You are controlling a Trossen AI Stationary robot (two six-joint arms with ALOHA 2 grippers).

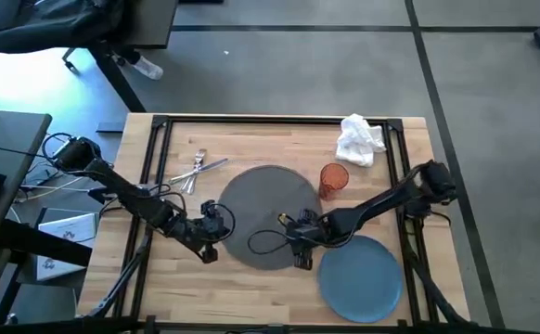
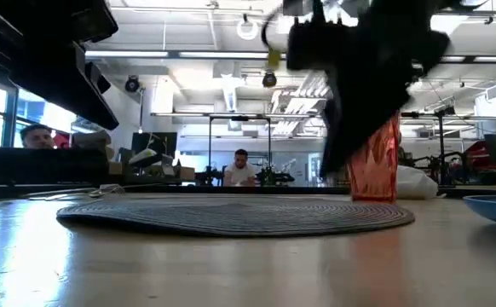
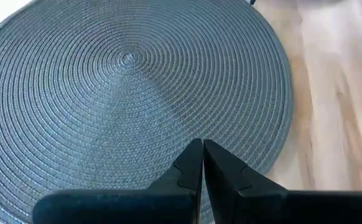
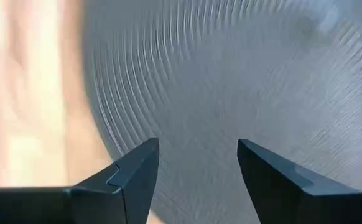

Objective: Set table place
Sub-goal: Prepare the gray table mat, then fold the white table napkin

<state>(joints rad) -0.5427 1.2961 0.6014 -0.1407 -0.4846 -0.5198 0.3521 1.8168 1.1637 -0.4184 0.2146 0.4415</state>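
We see the round grey woven placemat (image 1: 270, 216) lying flat near the middle of the table (image 1: 251, 139), with both arms reaching in low at its near edge. Our left gripper (image 1: 209, 252) sits just off the mat's left near rim; in its wrist view its 2 fingers (image 3: 190, 171) are pressed together with nothing between them, tips above the weave close to the mat's edge. Our right gripper (image 1: 300, 258) hovers over the mat's right near rim, and its wrist view shows the fingers (image 4: 137, 171) spread apart, empty, with the mat under them.

Around the mat lie the other pieces: the blue plate (image 1: 360, 276) just beside the mat's right near side, the orange cup (image 1: 333, 179) at its far right rim, the cutlery (image 1: 199, 171) to its far left, and a crumpled white napkin (image 1: 359, 139) toward the far right corner.

We judge the mat to be placed, so the step in hand looks like settling the mat or turning to the next item. The plate seems the likely next piece. That would call for our right gripper to swing over to the plate's rim, close on its thin edge, lift it without tilting, and centre it on the mat, clear of the cup.
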